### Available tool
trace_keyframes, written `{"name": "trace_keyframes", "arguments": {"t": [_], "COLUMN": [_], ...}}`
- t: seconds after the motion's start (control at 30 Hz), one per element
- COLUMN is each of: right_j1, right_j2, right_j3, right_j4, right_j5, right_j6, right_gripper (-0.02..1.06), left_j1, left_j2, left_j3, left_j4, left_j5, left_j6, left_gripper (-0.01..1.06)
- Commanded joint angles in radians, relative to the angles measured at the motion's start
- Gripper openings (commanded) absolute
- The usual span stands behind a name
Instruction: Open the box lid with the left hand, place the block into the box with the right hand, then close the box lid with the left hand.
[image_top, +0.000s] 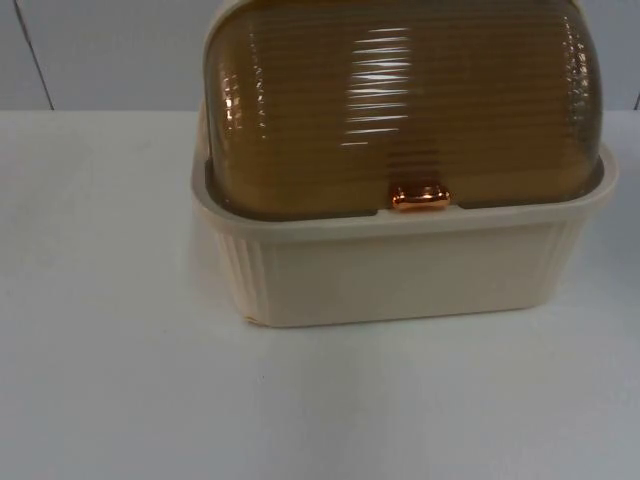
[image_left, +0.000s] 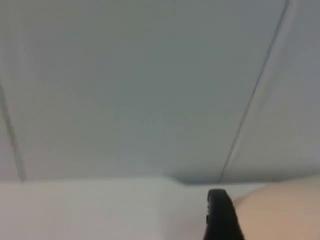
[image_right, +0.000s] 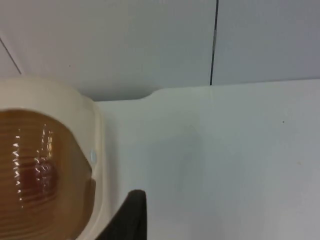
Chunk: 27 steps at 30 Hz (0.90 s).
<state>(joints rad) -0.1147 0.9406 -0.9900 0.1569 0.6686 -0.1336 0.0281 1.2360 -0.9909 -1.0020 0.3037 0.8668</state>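
A cream-coloured box (image_top: 400, 270) with ribbed walls stands on the white counter (image_top: 110, 380), toward the far side, close to the grey partition wall (image_top: 100, 50). Its domed, translucent amber lid (image_top: 400, 100) is closed, resting down inside the box's rim, and a small shiny copper-coloured handle (image_top: 420, 196) sits at the middle of the lid's near edge. To the left of the box, the left claw (image_left: 220, 217) is well above the counter, facing the partition wall, with one black fingertip in sight and a pale cream edge of the box (image_left: 285, 210) just beside it; how far this claw is open cannot be told, and nothing is seen in its hold. To the right of the box, the right claw (image_right: 131, 215) is well above the counter beside the box's rounded end (image_right: 80, 125), with the amber lid (image_right: 35, 165) close by; its opening cannot be told either, and it is seen holding nothing.
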Motion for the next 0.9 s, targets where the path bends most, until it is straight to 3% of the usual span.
{"name": "trace_keyframes", "arguments": {"t": [0.0,0.03,0.1,0.17,0.27,0.37,0.6,0.7,0.87], "right_j1": [-0.001,-0.001,-0.001,0.008,0.057,0.089,0.104,0.1,0.1], "right_j2": [-0.004,-0.014,-0.032,-0.043,-0.101,-0.178,-0.535,-0.653,-0.691], "right_j3": [0.014,0.025,0.044,0.053,0.07,0.074,0.054,-0.032,-0.185], "right_j4": [0.002,0.002,0.009,0.011,-0.048,-0.049,-0.096,-0.211,-0.204], "right_j5": [-0.007,-0.02,-0.048,-0.053,-0.049,-0.043,-0.024,0.055,0.116], "right_j6": [-0.004,0.004,0.025,0.025,0.025,0.025,-0.065,-0.058,-0.067], "right_gripper": [1.04,1.04,1.04,1.04,1.04,1.04,1.04,1.04,1.04], "left_j1": [0.031,0.048,0.055,0.055,0.055,0.055,0.055,0.053,0.053], "left_j2": [-0.039,-0.075,-0.206,-0.283,-0.481,-0.589,-0.883,-0.938,-0.937], "left_j3": [0.03,0.064,0.155,0.187,0.252,0.252,0.217,0.135,-0.035], "left_j4": [0.218,0.373,0.549,0.609,0.655,0.655,0.672,0.698,0.68], "left_j5": [0.032,0.024,-0.051,-0.069,-0.017,0.02,0.054,0.147,0.19], "left_j6": [-0.18,-0.277,-0.509,-0.527,-0.527,-0.527,-0.527,-0.527,-0.527], "left_gripper": [0.49,0.49,0.49,0.49,0.49,0.49,0.49,0.49,0.49]}}
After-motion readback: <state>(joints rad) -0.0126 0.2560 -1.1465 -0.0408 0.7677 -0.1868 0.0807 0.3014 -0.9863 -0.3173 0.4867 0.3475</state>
